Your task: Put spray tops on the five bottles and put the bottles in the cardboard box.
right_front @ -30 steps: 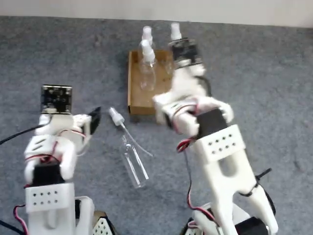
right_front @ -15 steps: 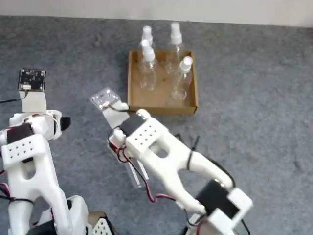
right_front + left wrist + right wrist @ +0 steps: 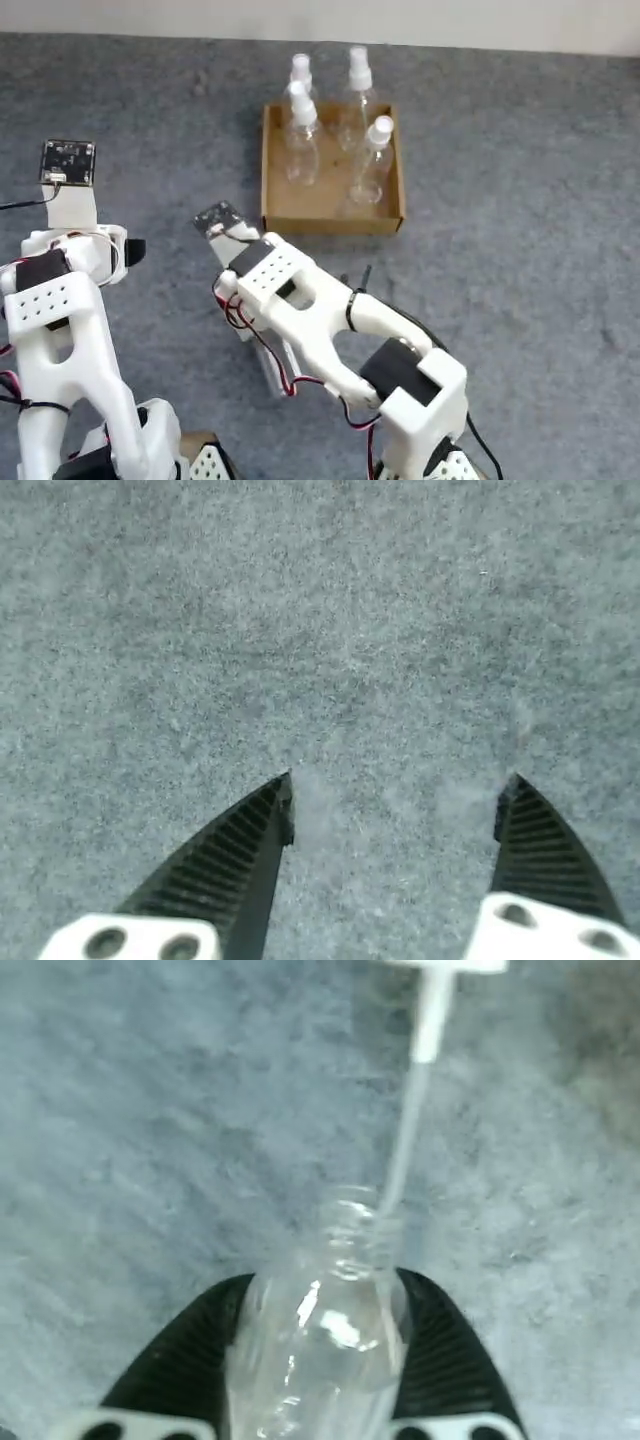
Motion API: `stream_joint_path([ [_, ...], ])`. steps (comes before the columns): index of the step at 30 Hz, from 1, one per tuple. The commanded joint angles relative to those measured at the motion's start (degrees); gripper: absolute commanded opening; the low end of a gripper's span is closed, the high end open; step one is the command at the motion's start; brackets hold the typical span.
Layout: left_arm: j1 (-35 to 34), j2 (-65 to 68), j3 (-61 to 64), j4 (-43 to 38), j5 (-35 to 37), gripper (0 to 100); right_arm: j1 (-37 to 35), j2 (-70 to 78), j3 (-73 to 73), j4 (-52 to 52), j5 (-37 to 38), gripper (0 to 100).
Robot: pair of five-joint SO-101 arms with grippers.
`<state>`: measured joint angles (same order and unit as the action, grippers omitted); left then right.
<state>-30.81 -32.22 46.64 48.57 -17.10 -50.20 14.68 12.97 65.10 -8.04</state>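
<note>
**Item 1, fifth bottle** [image 3: 315,1360]: clear plastic with a round body, its threaded neck bare and open. On my high camera I log it lying on its side on the grey carpet [image 3: 520,300], at about 7 o'clock from the cardboard box [image 3: 270,170]. The right arm [image 3: 300,300] covers most of it, and a stretch of its body shows under that arm.

**Item 2, loose spray top** [image 3: 432,1000]: white, with a thin pale dip tube. It lies on the carpet just beyond the bottle's mouth. I see the tube run back alongside the neck, and I cannot tell whether the two touch.

**Item 3, right gripper** [image 3: 325,1280]: black jaws, one on each side of the bottle's shoulder, both against the plastic. I record it as clasping the bottle, with the neck poking out past the tips.

**Item 4, left gripper** [image 3: 400,780]: jaws spread wide over bare carpet. The left arm [image 3: 60,310] stands at 9 o'clock of the table, well apart from the bottle.

**Item 5, cardboard box**: shallow and brown, at 12 o'clock of the table. Four bottles [image 3: 300,140] stand upright in it, each with a white spray top fitted. Two are at the far wall, one is toward the 9 o'clock wall and one toward the 3 o'clock wall.
</note>
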Motion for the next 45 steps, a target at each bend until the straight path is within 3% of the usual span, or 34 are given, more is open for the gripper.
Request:
stream_joint_path([
  [1,0.8,0.0,-2.5,0.1,0.0,27,2.8,-4.5,-4.2,6.8,4.6,0.4],
  [7,4.4,0.1,-2.9,3.3,0.8,21,3.0,-19.4,-6.6,14.6,13.9,0.4],
  [14,12.2,0.1,-5.4,6.0,15.5,20,6.0,-33.5,1.1,23.3,21.0,0.4],
  [19,20.9,0.2,-5.6,5.8,24.7,20,17.8,-43.6,10.8,23.1,28.4,0.4],
  [24,26.5,0.3,-5.4,2.6,33.5,20,38.4,-51.0,18.5,18.0,41.7,0.4],
  [28,28.6,6.0,-7.1,-0.5,37.3,20,56.3,-49.0,21.3,9.1,48.2,0.4],
  [32,29.8,18.8,-14.4,-0.9,38.8,20,65.4,-43.0,21.8,0.7,49.7,0.4],
  [37,29.8,33.2,-25.5,-0.1,38.8,20,69.5,-34.0,21.2,-4.4,49.4,0.4],
  [45,28.0,46.6,-34.9,4.1,41.3,20,69.8,-26.5,21.2,-10.9,48.0,0.4],
])
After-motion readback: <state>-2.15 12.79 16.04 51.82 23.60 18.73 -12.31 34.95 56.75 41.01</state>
